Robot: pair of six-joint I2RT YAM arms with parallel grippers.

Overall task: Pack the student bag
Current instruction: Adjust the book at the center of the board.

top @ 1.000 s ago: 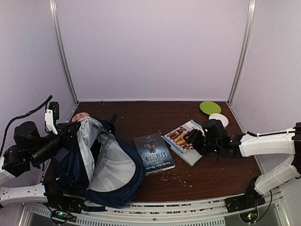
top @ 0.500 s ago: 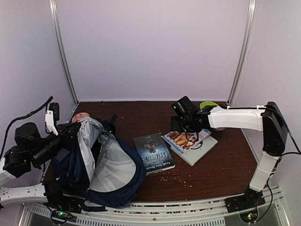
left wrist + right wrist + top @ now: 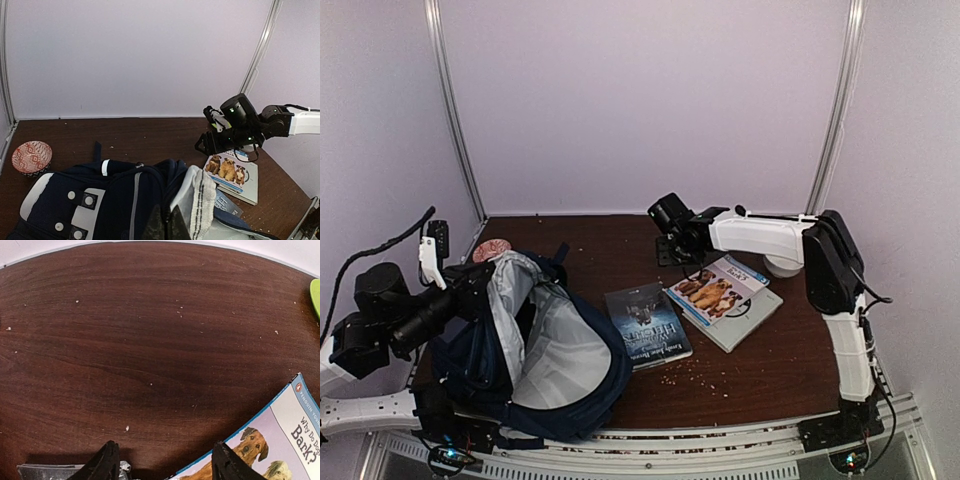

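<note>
The navy student bag (image 3: 535, 345) lies open at the front left, its light grey lining up; it also shows in the left wrist view (image 3: 115, 200). My left gripper (image 3: 166, 226) is shut on the bag's opening edge and holds it up. A dark book (image 3: 647, 325) lies beside the bag. A dog book (image 3: 717, 288) lies on a grey book (image 3: 745, 320) to the right. My right gripper (image 3: 670, 250) is open and empty over bare table, just behind the dog book (image 3: 280, 440).
A small red patterned bowl (image 3: 492, 247) sits at the back left, behind the bag. A white dish (image 3: 782, 266) sits at the back right, partly behind the right arm. A green plate's edge (image 3: 315, 297) shows in the right wrist view. Crumbs dot the brown table (image 3: 760, 375).
My right arm has swung from the right side across the books to the back middle of the table, its gripper open. The left gripper and the bag have stayed put.
</note>
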